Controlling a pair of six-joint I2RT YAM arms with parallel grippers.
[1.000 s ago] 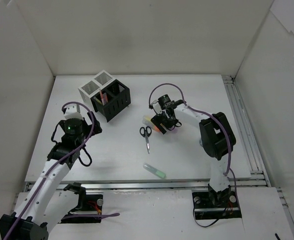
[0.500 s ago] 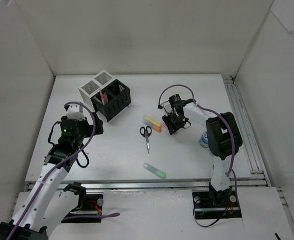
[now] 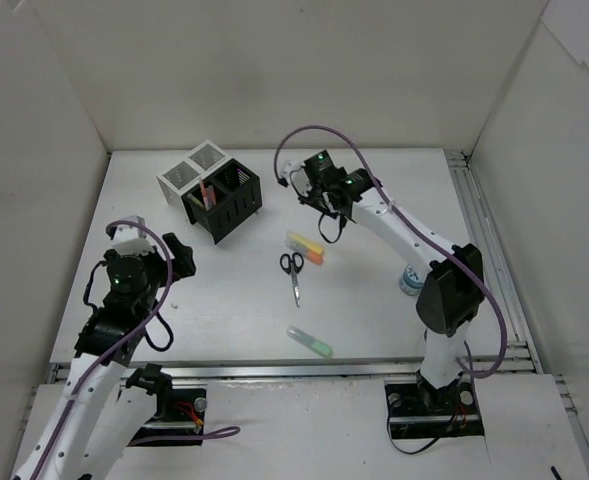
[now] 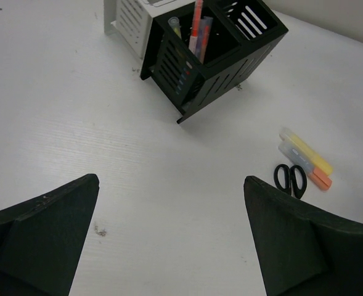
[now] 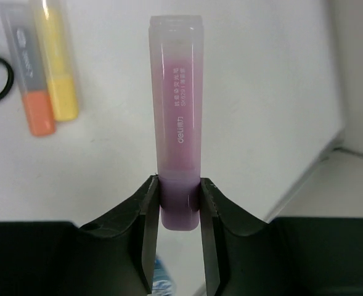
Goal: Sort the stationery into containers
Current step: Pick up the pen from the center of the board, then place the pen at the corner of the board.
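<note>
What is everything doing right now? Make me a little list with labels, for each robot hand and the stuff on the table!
Right gripper: shut on the pink highlighter, held off the table
Left gripper: open, holding nothing
Containers: pens stand in a black cup
Lying on the table: yellow highlighter and orange highlighter side by side, scissors, green highlighter

Robotics lab test cell: a white tabletop (image 3: 224, 310) walled by plain white panels (image 3: 274, 70) at its left, far and right edges, metal rails (image 3: 482, 240) along the right edge, and a cabled left arm (image 3: 114, 320) and right arm (image 3: 399, 232) mounted at the near edge.
</note>
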